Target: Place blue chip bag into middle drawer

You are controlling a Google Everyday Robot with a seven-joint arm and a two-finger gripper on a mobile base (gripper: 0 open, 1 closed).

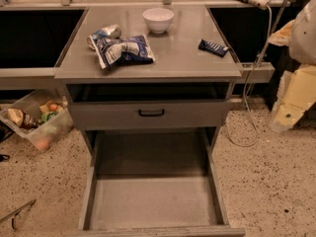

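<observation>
The blue chip bag (122, 51) lies crumpled on the left part of the grey cabinet top (177, 58). The middle drawer (153, 201) is pulled wide open below, with a bare flat floor and low side walls. A pale, cream arm shape hangs at the right edge, and its lower end looks like my gripper (282, 121). It is beside the cabinet, far from the bag and the drawer, and holds nothing that I can see.
A silver-blue can (104, 33) lies touching the bag's far left side. A white bowl (158, 19) stands at the back and a small dark-blue bar wrapper (213, 47) lies at the right. The grey drawer front with a black handle (151, 113) sits above the open drawer. A clear bin of food (37, 120) stands on the floor to the left, and a cable (252, 107) hangs at the right.
</observation>
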